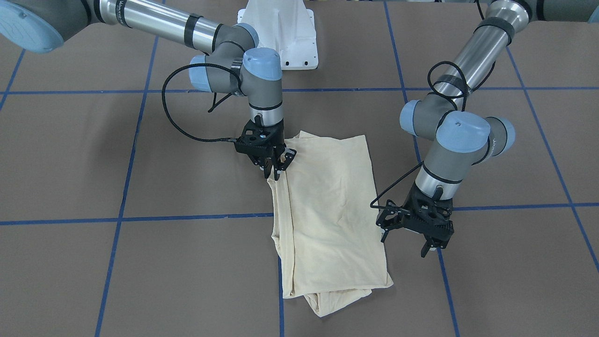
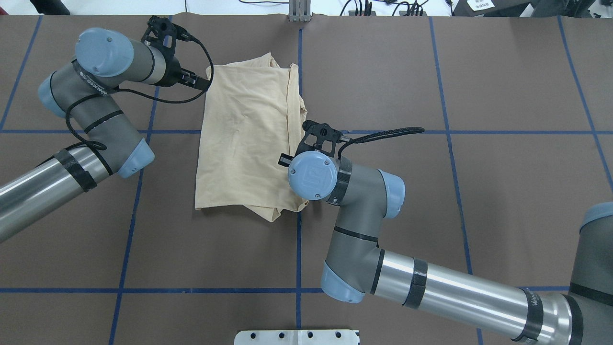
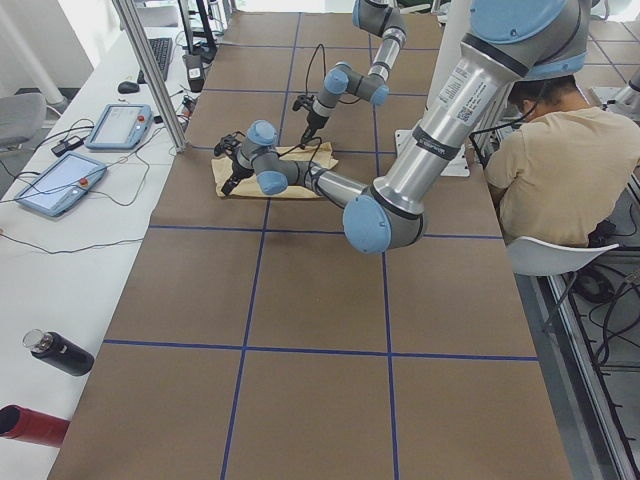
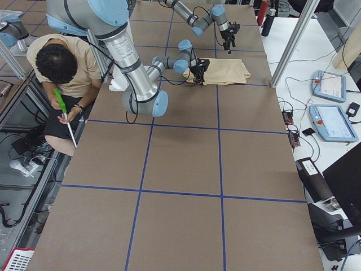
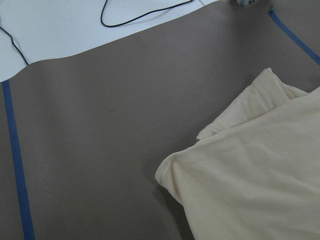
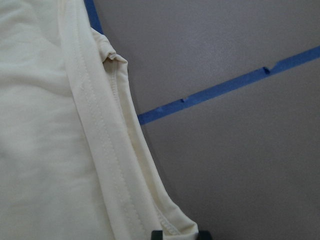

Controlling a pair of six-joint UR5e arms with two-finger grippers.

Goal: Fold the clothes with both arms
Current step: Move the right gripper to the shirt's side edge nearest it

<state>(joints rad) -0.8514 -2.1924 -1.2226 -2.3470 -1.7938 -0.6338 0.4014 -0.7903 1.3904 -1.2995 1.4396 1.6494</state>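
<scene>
The pale cream T-shirt (image 1: 327, 206) (image 2: 244, 139) lies folded into a long rectangle on the brown table, print hidden. My right gripper (image 1: 280, 166) points down at the shirt's long edge nearer my right arm. In the right wrist view its black fingertips (image 6: 156, 234) flank the hemmed edge (image 6: 125, 165), and it is closing on that edge. My left gripper (image 1: 405, 242) (image 2: 198, 82) hangs open just off the shirt's far corner, with nothing between its fingers. The left wrist view shows that corner (image 5: 175, 172) and no fingers.
The white pedestal base (image 1: 281, 32) stands at the robot's side of the table. Blue tape lines (image 1: 187, 217) cross the brown surface. A seated person (image 3: 560, 160) is beside the table. Tablets (image 3: 110, 125) and bottles (image 3: 60, 352) lie on the white side bench.
</scene>
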